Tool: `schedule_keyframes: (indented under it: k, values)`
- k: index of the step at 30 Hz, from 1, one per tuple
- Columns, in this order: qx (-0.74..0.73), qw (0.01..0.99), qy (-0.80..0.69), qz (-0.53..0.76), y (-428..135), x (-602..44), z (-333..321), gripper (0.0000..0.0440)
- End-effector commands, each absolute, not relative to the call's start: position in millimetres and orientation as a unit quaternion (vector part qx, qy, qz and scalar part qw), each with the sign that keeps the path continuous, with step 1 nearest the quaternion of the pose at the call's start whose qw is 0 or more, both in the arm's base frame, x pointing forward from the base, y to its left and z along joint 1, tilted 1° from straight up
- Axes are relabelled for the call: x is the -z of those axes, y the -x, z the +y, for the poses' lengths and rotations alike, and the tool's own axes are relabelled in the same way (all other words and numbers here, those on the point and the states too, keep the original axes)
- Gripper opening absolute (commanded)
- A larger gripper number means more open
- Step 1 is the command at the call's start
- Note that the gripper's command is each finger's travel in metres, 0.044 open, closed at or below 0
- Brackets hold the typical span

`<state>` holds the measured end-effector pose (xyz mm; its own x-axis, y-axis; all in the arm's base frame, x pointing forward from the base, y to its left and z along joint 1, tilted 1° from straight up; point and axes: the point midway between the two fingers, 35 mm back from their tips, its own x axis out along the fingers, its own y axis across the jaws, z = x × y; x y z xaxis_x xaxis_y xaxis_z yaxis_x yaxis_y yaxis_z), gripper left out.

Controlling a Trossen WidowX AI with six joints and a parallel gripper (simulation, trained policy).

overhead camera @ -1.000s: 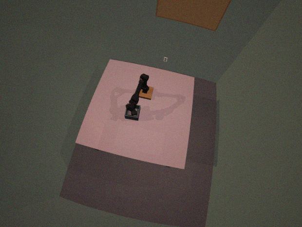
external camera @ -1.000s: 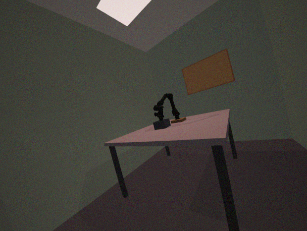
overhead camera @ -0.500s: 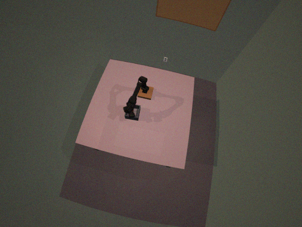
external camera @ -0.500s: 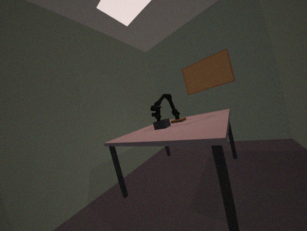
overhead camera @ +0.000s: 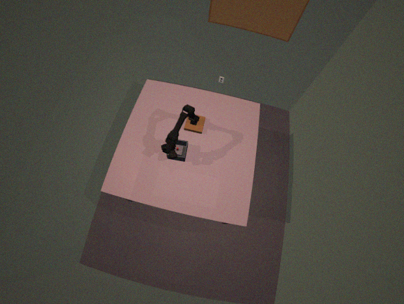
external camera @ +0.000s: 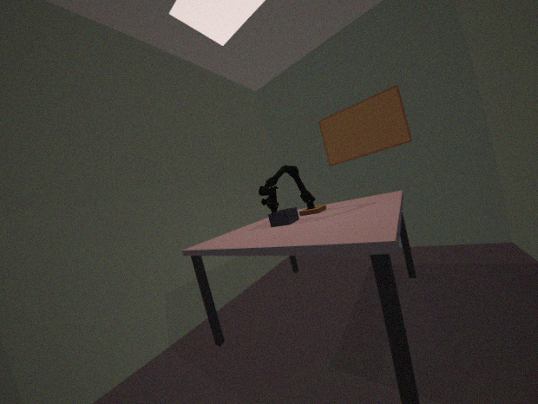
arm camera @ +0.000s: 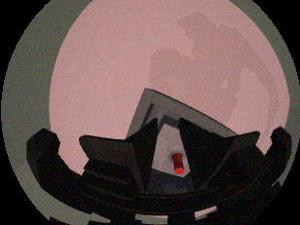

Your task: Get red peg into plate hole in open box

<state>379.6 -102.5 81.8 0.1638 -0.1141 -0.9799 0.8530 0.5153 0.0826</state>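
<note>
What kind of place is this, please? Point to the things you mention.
It looks like a bare indoor room, perhaps a small test area for robots: a pink-topped table [overhead camera: 208, 186] [external camera: 338, 230] carries a robot arm [overhead camera: 178, 126] [external camera: 298, 177], with plain green walls around and a wall outlet [overhead camera: 221, 79] behind.

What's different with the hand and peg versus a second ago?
The hand shifted left in both outside views. The red peg now shows from above, unheld; earlier grip unclear. The box stayed put.
</note>
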Motion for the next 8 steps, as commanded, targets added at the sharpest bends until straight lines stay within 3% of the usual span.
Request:
schedule_keyframes:
  k: [1,8]
  values:
    - [0.356,0.679,-0.340,0.546,-383,-79,-111,0.0117]
    - [0.362,0.677,-0.335,0.545,-386,-83,-131,0.0108]
